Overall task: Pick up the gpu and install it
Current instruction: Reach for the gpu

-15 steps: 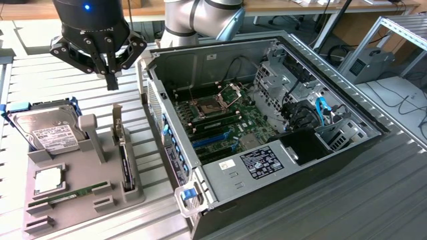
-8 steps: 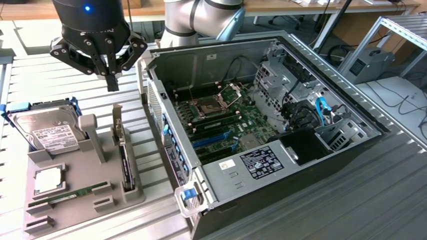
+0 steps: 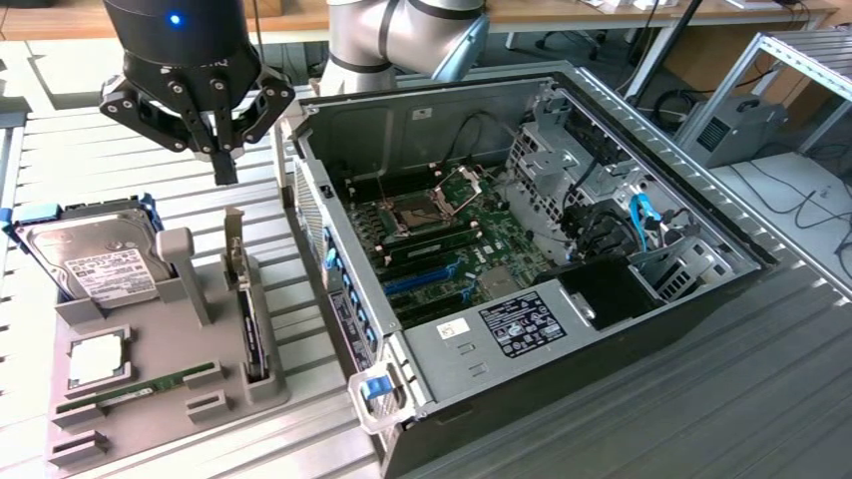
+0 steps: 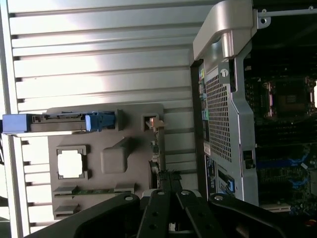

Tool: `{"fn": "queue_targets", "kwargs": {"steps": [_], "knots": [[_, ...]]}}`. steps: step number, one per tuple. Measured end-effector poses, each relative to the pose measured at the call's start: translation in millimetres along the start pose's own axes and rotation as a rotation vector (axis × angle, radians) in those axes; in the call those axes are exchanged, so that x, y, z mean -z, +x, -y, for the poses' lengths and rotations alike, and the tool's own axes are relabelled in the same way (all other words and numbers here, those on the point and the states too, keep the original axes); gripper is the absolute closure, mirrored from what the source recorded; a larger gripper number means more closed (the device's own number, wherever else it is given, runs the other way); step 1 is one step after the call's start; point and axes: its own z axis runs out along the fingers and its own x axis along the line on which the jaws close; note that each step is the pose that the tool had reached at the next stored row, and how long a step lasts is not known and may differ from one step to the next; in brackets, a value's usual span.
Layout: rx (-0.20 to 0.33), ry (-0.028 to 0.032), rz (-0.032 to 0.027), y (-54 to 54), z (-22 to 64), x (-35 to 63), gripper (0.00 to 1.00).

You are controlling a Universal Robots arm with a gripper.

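The gripper (image 3: 223, 172) hangs clenched and empty above the gray rack (image 3: 150, 344). The gpu (image 3: 250, 334) stands on edge in it, beside the open computer case (image 3: 533, 399).

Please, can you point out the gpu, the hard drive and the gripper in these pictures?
gpu (image 3: 251, 334): exterior view, on the dark upper edge of the card standing on its side.
hard drive (image 3: 100, 267): exterior view, on its white label.
gripper (image 3: 223, 172): exterior view, at the shut fingertips.
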Motion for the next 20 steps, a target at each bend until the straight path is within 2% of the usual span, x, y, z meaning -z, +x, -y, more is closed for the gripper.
{"fn": "queue_targets", "kwargs": {"steps": [20], "knots": [[0.0, 0.0023, 0.0001, -0.4, 4.7, 0.2, 0.89]]}}
